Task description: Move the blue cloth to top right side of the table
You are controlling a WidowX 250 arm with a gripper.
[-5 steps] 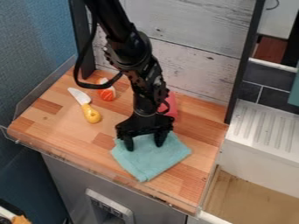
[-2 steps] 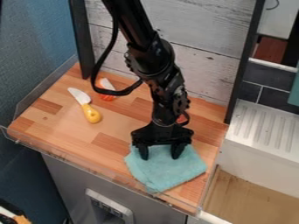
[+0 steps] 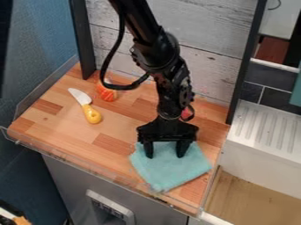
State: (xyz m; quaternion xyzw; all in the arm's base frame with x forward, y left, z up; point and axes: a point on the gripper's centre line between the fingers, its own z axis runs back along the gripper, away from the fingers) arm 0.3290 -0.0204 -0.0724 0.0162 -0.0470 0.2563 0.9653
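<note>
The gripper [image 3: 165,154] hangs down over the front right part of the wooden table, its two fingers spread apart and both tips resting on the far part of the blue cloth. Flat and roughly square, the light blue cloth [image 3: 170,170] lies at the table's front right, one corner near the front edge. Between the fingers the cloth's surface shows, and its far edge is partly hidden by the gripper.
A knife with a yellow handle [image 3: 92,114] lies on the left of the table [image 3: 64,125]. Behind it is an orange and white object [image 3: 107,92]. A red object [image 3: 187,113] is mostly hidden behind the arm. A clear low rim runs along the front and left.
The gripper has moved right and slightly toward the front, and the blue cloth has slid along with it. The red object behind the arm is now mostly covered.
</note>
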